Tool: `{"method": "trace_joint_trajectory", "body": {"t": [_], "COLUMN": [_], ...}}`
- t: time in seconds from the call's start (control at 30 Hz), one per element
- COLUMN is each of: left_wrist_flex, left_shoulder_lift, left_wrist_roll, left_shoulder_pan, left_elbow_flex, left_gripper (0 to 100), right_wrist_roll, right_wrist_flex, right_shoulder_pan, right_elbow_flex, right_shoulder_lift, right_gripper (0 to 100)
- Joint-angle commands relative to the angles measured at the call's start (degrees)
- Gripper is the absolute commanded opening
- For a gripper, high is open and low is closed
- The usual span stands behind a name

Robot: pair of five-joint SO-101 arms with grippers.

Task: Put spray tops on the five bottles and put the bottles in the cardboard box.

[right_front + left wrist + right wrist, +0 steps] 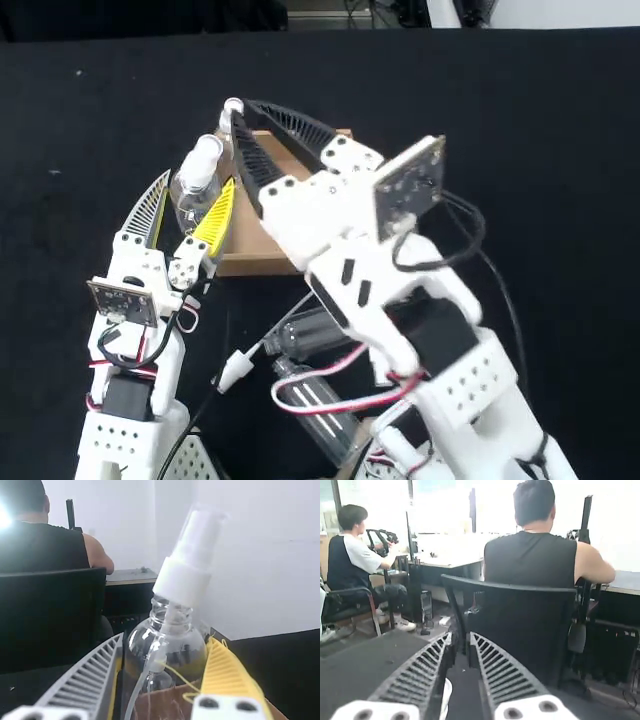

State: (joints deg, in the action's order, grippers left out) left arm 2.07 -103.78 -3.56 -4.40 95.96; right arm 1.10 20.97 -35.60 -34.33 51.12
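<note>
Left tool (197, 182) was clamped on the clear bottle (188, 198), spray top (207, 150) already on, held upright right beside the cardboard box (248, 263). Right tool (236, 112) hung over the box's far side, and whether it gripped anything, I couldn't tell

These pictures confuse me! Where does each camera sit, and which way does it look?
High view: fixed above the black table, looking down at the brown cardboard box, left arm and right arm.
Left wrist view: on the left arm's wrist, looking along its grey-and-yellow end effector, shut on a clear plastic bottle with a white spray top.
Right wrist view: on the right arm's wrist, looking along its black end effector toward a black chair.
Shared: high and left wrist views show that bottle.
</note>
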Motion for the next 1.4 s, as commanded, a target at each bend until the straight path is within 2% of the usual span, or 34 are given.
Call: {"method": "trace_joint_trajectory", "body": {"t": [0.0,0.33,0.7,0.97,1.1,1.23,1.37], "left_wrist_flex": [-1.1,-1.1,-1.1,-1.1,-1.1,-1.1,-1.1], "left_shoulder_lift": [-0.4,-0.4,-0.4,-0.4,-0.4,-0.4,-0.4], "left_wrist_roll": [-0.1,-0.1,-0.1,-0.1,-0.1,-0.1,-0.1], "left_shoulder_pan": [-0.1,-0.1,-0.1,-0.1,-0.1,-0.1,-0.1], "left_elbow_flex": [1.4,1.4,1.4,1.4,1.4,1.4,1.4], "left_gripper": [3,3,3,3,3,3,3], "right_wrist_roll": [-0.1,-0.4,-0.3,-0.4,-0.2,-0.2,-0.2], "right_wrist_flex": [-3.8,-3.7,-3.7,-3.7,-4.2,-7.4,-7.8], "right_shoulder_pan": [0.4,-5.6,-8.8,-8.3,-4.0,0.8,1.2], "right_elbow_flex": [0.7,0.3,-0.6,-0.9,-2.0,-2.4,-2.0], "right_shoulder_lift": [-4.1,-6.3,-6.0,0.4,3.4,0.7,-5.1], "right_gripper": [1.1,1.1,1.1,1.1,1.1,1.1,1.1]}}
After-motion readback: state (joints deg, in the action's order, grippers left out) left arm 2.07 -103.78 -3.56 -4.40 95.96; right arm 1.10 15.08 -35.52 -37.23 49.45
